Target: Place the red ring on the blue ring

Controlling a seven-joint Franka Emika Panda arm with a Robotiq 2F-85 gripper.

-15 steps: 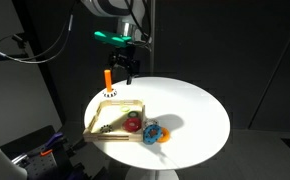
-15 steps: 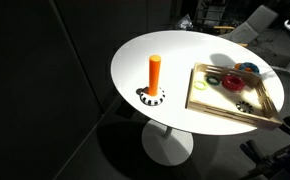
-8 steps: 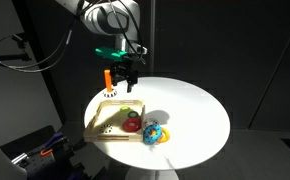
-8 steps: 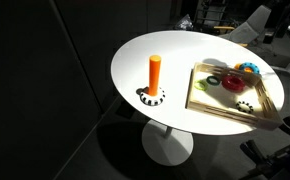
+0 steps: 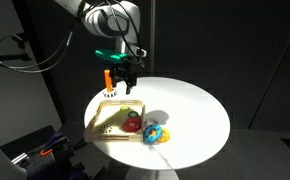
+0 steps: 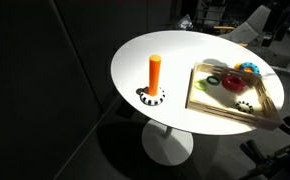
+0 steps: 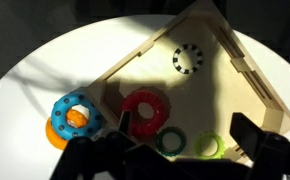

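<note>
The red ring (image 7: 145,110) lies flat in the wooden tray (image 7: 255,75), near its edge. It shows in both exterior views (image 5: 133,124) (image 6: 231,83). The blue ring (image 7: 75,112) lies on the white table just outside the tray, resting on a yellow ring (image 7: 57,136); it also shows in both exterior views (image 5: 155,131) (image 6: 249,68). My gripper (image 7: 185,142) hangs open and empty well above the tray, its dark fingers framing the red ring and two green rings. In an exterior view it (image 5: 120,72) is high over the tray's far end.
An orange upright peg (image 5: 107,80) (image 6: 155,72) stands on a black-and-white base beside the tray. In the tray lie a dark green ring (image 7: 172,143), a light green ring (image 7: 209,147) and a black-and-white ring (image 7: 189,59). The round table (image 5: 200,115) stands in dark surroundings.
The gripper has come down a little and shifted slightly toward the orange peg, over the tray. The rings have not moved.
</note>
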